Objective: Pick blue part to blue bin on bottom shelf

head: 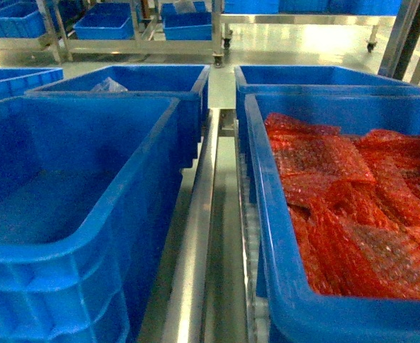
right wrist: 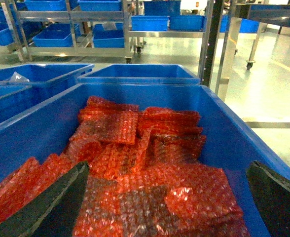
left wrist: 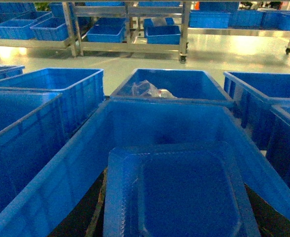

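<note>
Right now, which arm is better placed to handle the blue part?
Left, probably: the blue part sits close under its wrist camera, over a blue bin. The right tool hangs open over red bubble-wrap packets.

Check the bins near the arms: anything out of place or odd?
Nothing spilled or damaged. The near-right bin holds a loose heap of red bubble-wrap packets; the far-left bin holds one crumpled clear bag. A blue part shows in the left gripper.
</note>
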Motion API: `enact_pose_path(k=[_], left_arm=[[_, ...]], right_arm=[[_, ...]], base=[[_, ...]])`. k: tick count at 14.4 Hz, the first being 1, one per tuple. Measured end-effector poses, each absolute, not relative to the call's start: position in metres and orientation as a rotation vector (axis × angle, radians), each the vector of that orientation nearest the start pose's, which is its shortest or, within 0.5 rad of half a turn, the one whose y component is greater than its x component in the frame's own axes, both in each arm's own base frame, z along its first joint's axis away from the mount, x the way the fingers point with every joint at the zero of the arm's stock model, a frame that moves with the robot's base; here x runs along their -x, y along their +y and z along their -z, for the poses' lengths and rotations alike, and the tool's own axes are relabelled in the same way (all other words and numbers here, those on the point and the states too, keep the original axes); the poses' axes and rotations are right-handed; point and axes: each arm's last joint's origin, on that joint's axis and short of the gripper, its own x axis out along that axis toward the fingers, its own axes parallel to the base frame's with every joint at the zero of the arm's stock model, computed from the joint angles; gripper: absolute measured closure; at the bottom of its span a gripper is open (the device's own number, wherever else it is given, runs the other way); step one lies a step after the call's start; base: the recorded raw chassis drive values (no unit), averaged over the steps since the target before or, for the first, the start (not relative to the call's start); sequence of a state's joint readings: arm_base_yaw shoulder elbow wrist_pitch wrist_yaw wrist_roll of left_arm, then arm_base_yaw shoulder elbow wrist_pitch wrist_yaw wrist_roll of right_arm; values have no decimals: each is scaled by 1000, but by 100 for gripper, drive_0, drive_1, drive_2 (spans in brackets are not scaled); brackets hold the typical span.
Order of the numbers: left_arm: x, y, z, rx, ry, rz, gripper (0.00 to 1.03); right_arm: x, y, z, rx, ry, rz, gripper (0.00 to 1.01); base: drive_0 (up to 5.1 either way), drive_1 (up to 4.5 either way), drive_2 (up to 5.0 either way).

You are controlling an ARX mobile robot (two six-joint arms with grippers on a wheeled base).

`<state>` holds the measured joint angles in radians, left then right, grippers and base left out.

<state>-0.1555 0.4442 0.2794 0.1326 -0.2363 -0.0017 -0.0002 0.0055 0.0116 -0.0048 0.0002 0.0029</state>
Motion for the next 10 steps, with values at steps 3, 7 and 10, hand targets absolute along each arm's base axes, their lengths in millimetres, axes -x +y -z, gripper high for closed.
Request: enact_pose_path(k=[3,7,10], left_arm=[[-129,-13,-232,-7,42,-80,59],[-129,-13,-233,-4,31,-82,59],[-129,-13,-233,-4,31,-82,59]], right_arm=[[-97,0,-167,-3,-3,0,3],[-97,0,-167,-3,-1,0,3],[-97,0,-167,-3,-1,0,3]], base=[[0,0,0],[0,0,0],[0,0,0]])
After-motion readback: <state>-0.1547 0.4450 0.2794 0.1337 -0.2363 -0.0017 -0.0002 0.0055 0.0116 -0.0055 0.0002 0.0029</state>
